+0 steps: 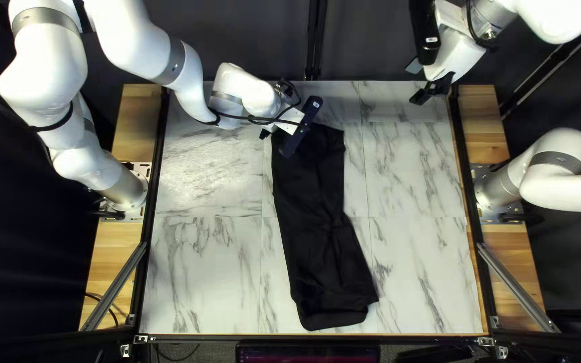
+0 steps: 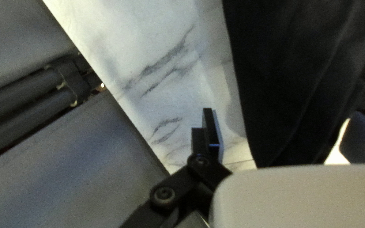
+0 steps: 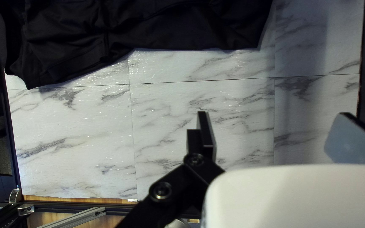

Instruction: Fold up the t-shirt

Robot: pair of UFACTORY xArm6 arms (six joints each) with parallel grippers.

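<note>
Hovering at the far end of the shirt [image 1: 317, 222], the left gripper [image 1: 267, 132] is spread wide, empty, as is the right gripper [image 1: 417, 82].

Marble-patterned counter [image 1: 203, 275] framed by dark rails, with a dark curtain [image 1: 384, 44] behind.
Grey veins cross the counter's pale panels, and thin seams divide them. Wooden boards [image 1: 138, 124] [image 1: 481, 134] lie along both sides, outside the black side rails [image 1: 149, 235] [image 1: 471, 218]. Two grey metal struts [image 1: 114, 286] [image 1: 516, 286] slant outward from those rails, toward the near corners, where small silver brackets [image 1: 125, 350] [image 1: 486, 341] sit. A dark cable [image 1: 111, 312] curves beside the strut at the left of the top left view. Just beyond the near edge is a screen [image 1: 307, 353]; past the far edge, a clamp [image 2: 73, 82] spans two parallel dark bars [image 2: 24, 99].
</note>
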